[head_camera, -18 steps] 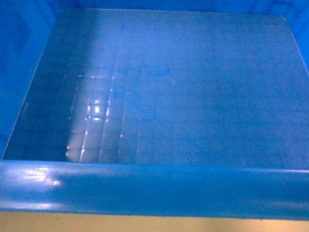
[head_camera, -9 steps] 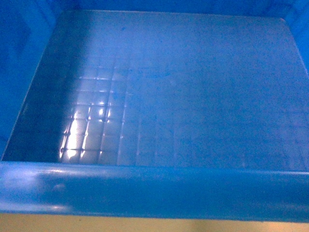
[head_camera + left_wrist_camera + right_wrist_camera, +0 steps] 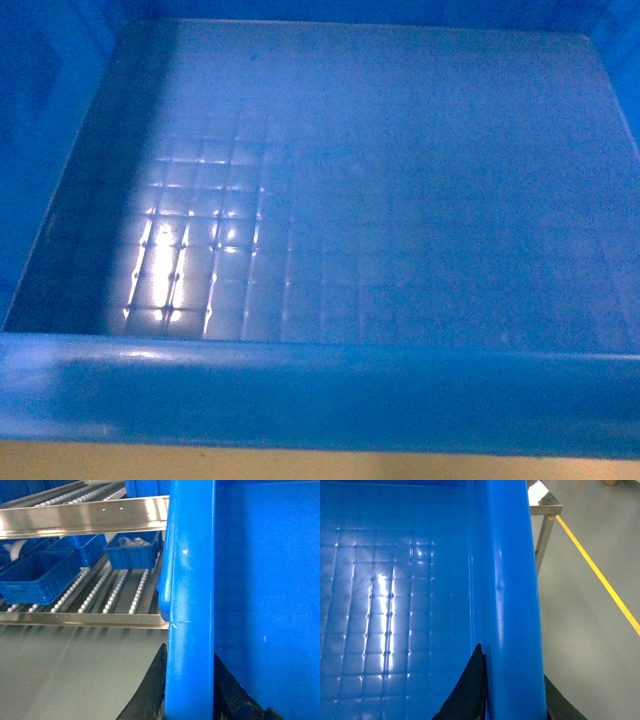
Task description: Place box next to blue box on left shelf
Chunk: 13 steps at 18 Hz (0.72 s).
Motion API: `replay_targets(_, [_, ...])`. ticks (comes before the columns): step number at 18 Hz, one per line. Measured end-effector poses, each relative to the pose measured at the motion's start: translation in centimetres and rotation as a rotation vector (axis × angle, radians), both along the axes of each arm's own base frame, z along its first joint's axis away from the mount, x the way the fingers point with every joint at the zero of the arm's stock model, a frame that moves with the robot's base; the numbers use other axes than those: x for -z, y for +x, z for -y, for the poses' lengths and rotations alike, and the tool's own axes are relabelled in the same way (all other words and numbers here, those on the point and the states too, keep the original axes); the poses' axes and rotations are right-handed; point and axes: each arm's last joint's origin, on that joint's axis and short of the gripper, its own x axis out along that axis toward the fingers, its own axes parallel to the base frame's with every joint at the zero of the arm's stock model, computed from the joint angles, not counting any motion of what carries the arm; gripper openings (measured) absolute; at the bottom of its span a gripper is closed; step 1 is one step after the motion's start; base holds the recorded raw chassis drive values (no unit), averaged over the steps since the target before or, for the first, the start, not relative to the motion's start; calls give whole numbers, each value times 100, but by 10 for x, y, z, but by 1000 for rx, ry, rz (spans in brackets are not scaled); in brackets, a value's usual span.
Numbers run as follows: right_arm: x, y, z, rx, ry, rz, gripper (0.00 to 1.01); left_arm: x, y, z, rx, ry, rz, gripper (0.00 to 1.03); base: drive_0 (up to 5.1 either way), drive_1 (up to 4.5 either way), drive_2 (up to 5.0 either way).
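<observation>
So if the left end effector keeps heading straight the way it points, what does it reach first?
Probably the left shelf, its front metal rail and rollers. The left end effector grips the box rim; depth is unclear.

The box — a big bright-blue crate with a thick rolled rim and a grid floor — fills the head view, empty and upright. The left shelf — grey rails of white rollers — lies just beyond its side wall, lower down.
</observation>
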Motion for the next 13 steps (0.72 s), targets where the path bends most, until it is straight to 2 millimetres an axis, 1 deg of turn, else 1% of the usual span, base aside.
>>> replay_targets(13, [0, 0, 0, 0, 0, 0, 11, 0, 0, 0, 0, -1, 0, 12, -502, 244, 244])
